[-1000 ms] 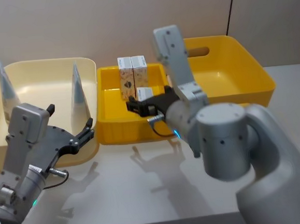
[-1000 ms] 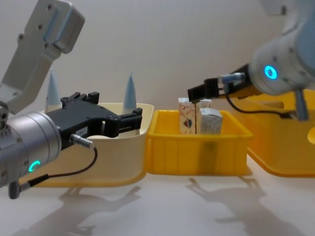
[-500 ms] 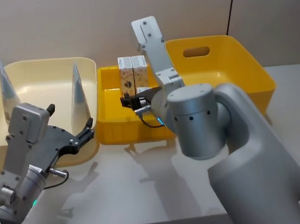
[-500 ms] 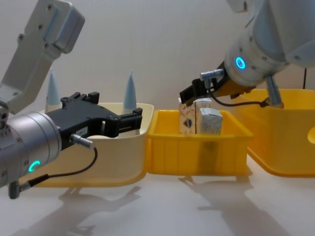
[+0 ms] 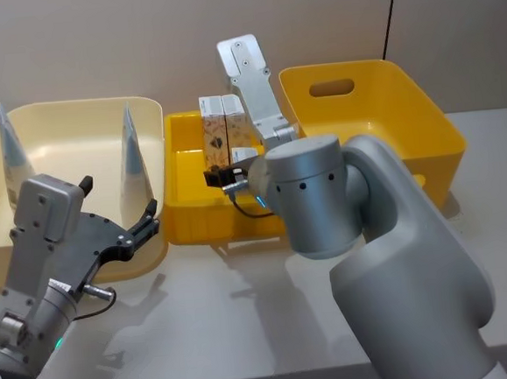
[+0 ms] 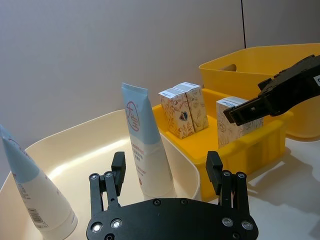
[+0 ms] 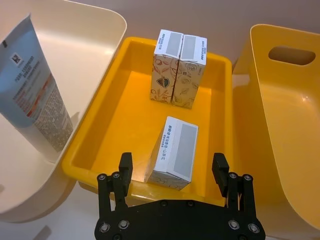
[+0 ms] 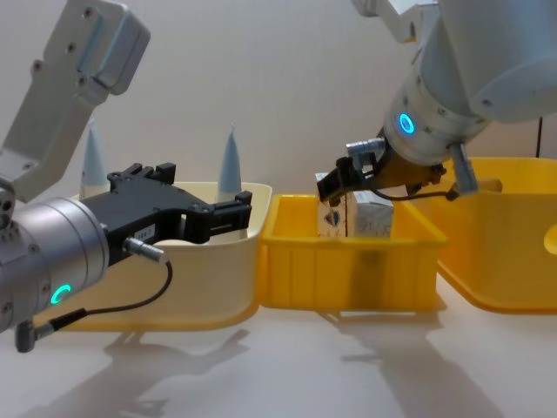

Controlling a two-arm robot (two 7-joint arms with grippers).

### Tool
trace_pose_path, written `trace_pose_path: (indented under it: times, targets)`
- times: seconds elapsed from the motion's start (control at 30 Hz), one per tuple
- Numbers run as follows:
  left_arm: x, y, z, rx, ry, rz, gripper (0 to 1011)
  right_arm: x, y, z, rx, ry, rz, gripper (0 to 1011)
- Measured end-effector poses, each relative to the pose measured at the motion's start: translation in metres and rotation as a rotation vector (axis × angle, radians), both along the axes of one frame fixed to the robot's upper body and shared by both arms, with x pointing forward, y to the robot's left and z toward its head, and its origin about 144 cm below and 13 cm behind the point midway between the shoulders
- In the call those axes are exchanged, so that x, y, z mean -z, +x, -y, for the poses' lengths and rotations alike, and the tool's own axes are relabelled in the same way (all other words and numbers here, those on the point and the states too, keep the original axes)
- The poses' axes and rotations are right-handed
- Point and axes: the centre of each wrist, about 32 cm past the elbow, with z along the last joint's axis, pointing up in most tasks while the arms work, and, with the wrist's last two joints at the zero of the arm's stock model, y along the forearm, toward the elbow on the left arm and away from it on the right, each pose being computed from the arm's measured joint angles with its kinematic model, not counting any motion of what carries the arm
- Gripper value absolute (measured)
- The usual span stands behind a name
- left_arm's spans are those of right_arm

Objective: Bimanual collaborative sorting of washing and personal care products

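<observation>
At the far left of the table (image 5: pixel 203 334) sits a cream bin (image 5: pixel 72 112) with two pale blue-and-white tubes standing in it, thin ends up: one tube (image 5: pixel 11 151) near its left wall, the other tube (image 5: pixel 131 155) near its right wall. The left gripper (image 6: pixel 166 167) hangs just in front of this bin on its right side, jaws spread wide and holding nothing, pointed toward the second tube without touching it. Just beside the cream bin, in the middle, is a small yellow bin (image 5: pixel 186 221) holding three patterned cardboard boxes, all upright: a pair of boxes (image 7: pixel 178 70) stand pressed side by side against the back wall, and a third box (image 7: pixel 176 150) stands alone nearer the front wall. The right gripper (image 7: pixel 172 167) reaches over the front of this bin at about the height of the third box's top, its jaws wide open and empty, one finger off to each side of the box with a gap on both sides. To the right stands a large yellow bin (image 5: pixel 403 81) with a handle slot in its back wall.
</observation>
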Motion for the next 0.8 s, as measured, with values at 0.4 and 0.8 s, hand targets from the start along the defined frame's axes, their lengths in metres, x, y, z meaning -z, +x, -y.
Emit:
trace_pose_path:
  times: [0.4, 0.8]
  targets:
    - [0.0, 0.0, 0.0, 0.0, 0.0, 0.0, 1002, 0.005, 0.01, 0.002, 0.067, 0.067, -0.032, 998]
    - [0.0, 0.0, 0.0, 0.0, 0.0, 0.0, 1002, 0.013, 0.014, 0.002, 0.088, 0.114, -0.052, 998]
